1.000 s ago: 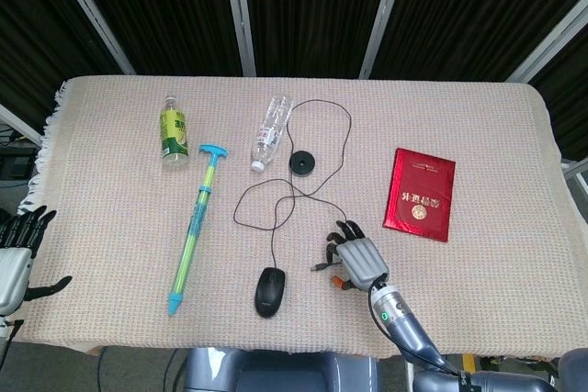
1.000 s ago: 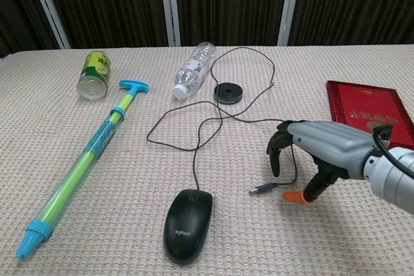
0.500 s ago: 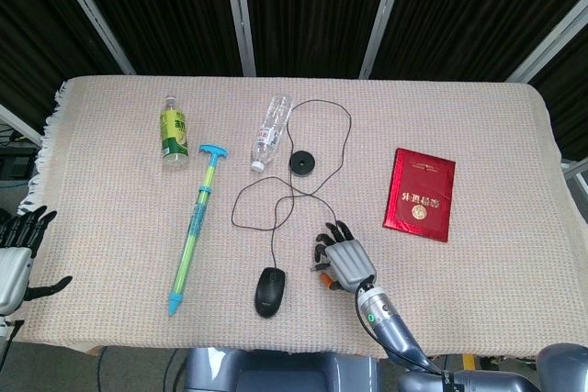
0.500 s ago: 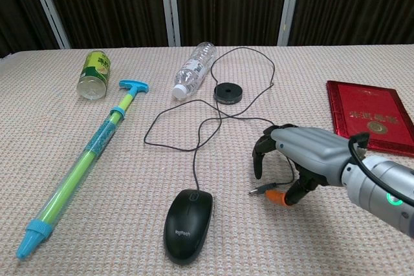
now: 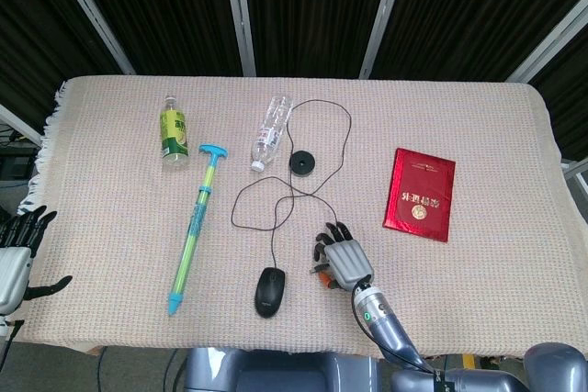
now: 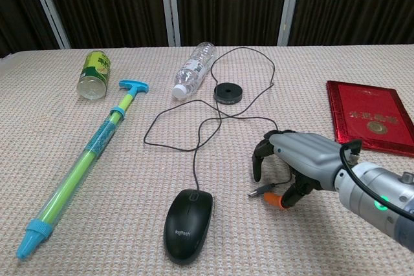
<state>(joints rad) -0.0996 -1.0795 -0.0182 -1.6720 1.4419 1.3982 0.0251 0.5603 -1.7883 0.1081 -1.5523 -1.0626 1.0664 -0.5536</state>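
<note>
USB plug [image 6: 257,192] lies on table [image 6: 129,224], lower centre-right of frame, just under right hand [image 6: 299,159]; fingers [image 6: 259,158] curled over it, gripping nothing, thumb tip beside the plug.

Your head view looks steeply down, far above your right hand [image 5: 344,260]; chest view sits low, close behind it. Both share the mouse [image 5: 268,290] just left.
</note>
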